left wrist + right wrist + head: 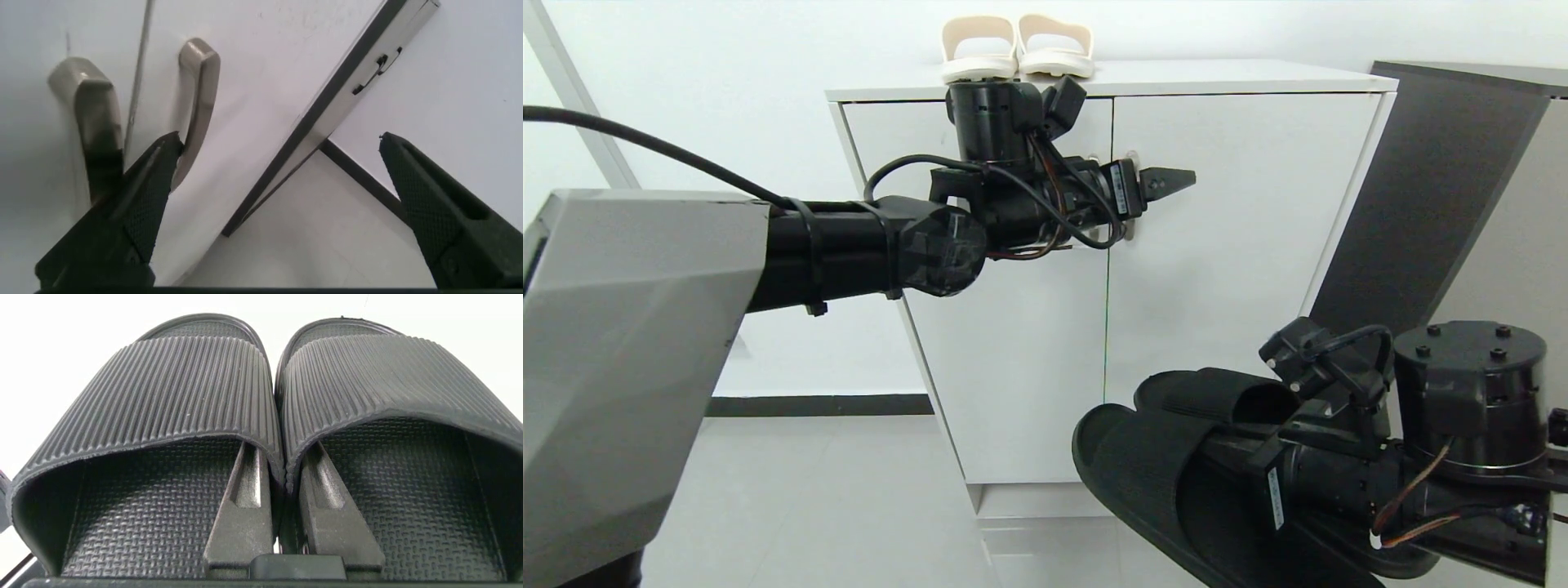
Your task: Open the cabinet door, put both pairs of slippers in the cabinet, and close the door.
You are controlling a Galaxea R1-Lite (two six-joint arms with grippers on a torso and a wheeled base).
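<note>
A white two-door cabinet (1225, 261) stands in front of me with both doors shut. A cream pair of slippers (1017, 47) rests on its top. My left gripper (1160, 186) is open at the middle seam, level with the two metal handles (198, 98). In the left wrist view one of its fingers (135, 216) lies against the handle of the right door, with the other finger out in free air. Low on the right, my right gripper (282, 527) is shut on the black pair of slippers (1160, 465). One finger sits inside each slipper (196, 408), pinching their inner walls together.
A dark grey panel (1429, 188) leans beside the cabinet's right side. The pale tiled floor (833, 506) lies open in front of the cabinet on the left. A white wall with a dark skirting strip (817, 405) runs behind.
</note>
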